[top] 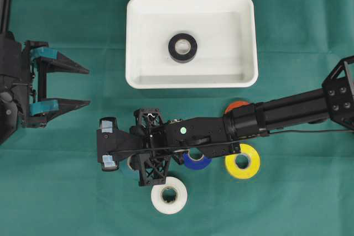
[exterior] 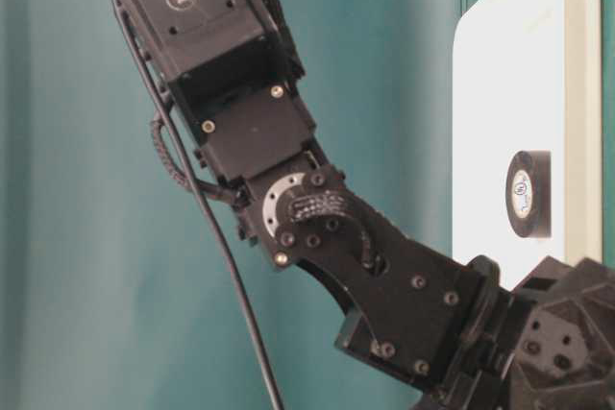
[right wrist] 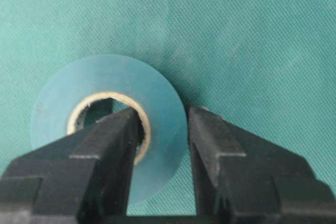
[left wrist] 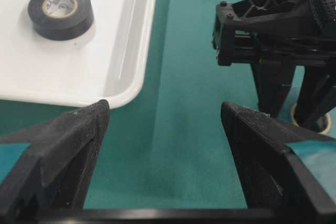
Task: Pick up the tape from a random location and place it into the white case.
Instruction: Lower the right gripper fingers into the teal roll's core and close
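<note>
A teal tape roll (right wrist: 107, 124) lies flat on the green desk (top: 66, 192), and the right gripper (right wrist: 163, 129) is clamped on its wall: one finger (right wrist: 113, 145) sits inside the cardboard core, the other (right wrist: 215, 150) presses the outer face. In the overhead view that roll is almost wholly hidden under the gripper, with only a pale edge showing at about 7 o'clock from the white case (top: 192, 41).

The white case lies toward 12 o'clock on the desk, and a black tape roll (top: 183, 47) lies flat near its middle. The right arm (top: 287, 111) reaches in from 3 o'clock and crosses the desk just below the case.

Loose rolls lie around the arm: a white roll (top: 168, 195) at 6 o'clock from the wrist, a blue roll (top: 197, 160) partly under the arm, a yellow roll (top: 242, 161) just beside the blue one toward 3 o'clock, and an orange-red roll (top: 236, 105) peeking out on the case side of the arm.

The left gripper (top: 86, 87) hangs at 9 o'clock, well apart from every roll, its jaws spread wide with nothing between them
</note>
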Robot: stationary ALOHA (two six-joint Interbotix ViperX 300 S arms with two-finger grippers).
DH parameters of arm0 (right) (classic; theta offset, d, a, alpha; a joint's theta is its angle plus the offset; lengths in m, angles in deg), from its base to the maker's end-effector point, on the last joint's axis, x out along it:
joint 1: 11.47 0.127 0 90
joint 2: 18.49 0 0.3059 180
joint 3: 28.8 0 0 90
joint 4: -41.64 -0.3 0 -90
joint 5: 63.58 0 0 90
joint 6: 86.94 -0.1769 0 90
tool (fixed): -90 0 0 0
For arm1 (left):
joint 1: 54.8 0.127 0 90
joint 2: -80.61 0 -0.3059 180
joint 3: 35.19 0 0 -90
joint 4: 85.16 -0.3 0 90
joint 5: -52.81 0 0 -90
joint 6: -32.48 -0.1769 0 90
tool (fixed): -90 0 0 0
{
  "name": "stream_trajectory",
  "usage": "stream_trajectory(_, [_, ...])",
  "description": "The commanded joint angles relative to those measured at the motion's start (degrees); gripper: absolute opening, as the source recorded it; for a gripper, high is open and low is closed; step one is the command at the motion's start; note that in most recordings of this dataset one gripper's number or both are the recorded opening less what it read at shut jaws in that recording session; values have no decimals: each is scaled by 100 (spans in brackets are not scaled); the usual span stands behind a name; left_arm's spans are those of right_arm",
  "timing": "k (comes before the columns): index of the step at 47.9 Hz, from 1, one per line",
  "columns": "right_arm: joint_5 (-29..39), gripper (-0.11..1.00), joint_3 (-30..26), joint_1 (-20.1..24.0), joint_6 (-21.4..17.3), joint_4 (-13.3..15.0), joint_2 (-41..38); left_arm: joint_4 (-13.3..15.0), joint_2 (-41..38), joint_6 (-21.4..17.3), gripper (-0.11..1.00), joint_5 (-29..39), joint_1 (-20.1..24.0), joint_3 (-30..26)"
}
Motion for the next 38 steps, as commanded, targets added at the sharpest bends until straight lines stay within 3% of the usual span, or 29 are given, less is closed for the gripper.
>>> stream_trajectory(1, [149,31,-88,0,0,0,387,9,-18,0,84,-26,9,-88])
stream_trajectory(38, [1336,30,-123,-62,-9,237,1969,9,-18,0,84,-9,18,-88])
